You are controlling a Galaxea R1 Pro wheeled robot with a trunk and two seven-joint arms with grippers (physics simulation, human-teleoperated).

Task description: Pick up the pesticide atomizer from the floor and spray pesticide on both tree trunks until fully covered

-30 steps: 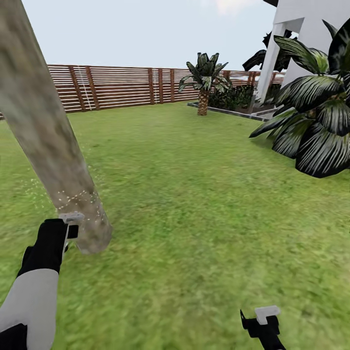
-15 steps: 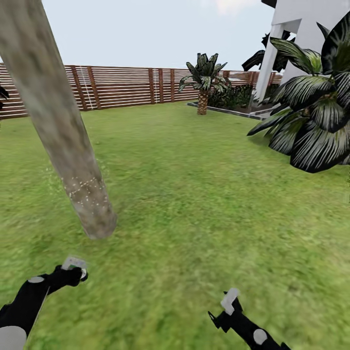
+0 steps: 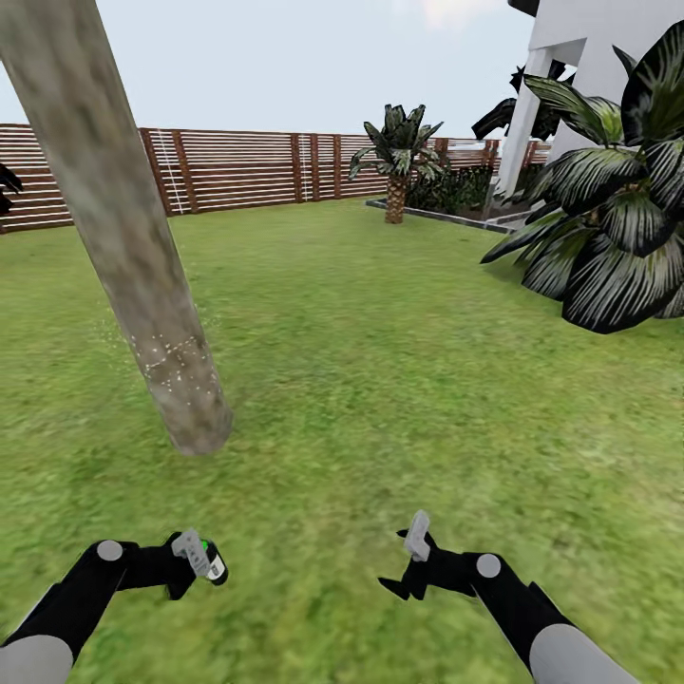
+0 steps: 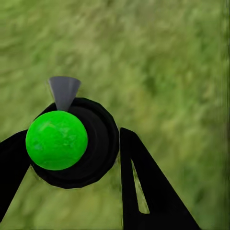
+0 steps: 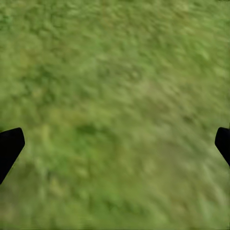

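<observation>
Pulling back from the speckled tree trunk [image 3: 161,351], the left gripper [image 4: 96,158] clamps the pesticide atomizer [image 3: 202,559] — right gripper [image 3: 410,560] jaws wide, empty; spraying looks paused.

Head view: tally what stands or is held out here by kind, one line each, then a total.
Thick tree trunk: 1
Short palm by the fence: 1
Broad-leaved plant: 1
Pesticide atomizer, gripped in the left gripper: 1
Grippers, counting the right gripper, which holds nothing: 2
Total: 6
</observation>
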